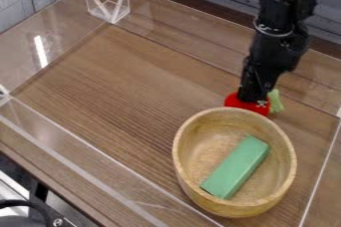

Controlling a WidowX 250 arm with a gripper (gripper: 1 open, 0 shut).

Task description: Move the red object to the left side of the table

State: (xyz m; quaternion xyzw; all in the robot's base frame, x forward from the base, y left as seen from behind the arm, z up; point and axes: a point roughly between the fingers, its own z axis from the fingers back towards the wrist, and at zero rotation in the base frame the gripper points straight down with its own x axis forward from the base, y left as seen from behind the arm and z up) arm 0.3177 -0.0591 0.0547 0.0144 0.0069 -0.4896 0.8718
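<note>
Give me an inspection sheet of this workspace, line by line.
Surface: brown wood-grain table, no spills seen.
Job's things: red strawberry toy at the picture's right, just beyond the bowl's far rim.
Clutter: wooden bowl holding a green block.
Grippers: pincer pointing down, shut on the toy.
Cables: a black one at the picture's bottom-left corner.
Surroundings: low clear acrylic walls; clear bracket at the far corner.
</note>
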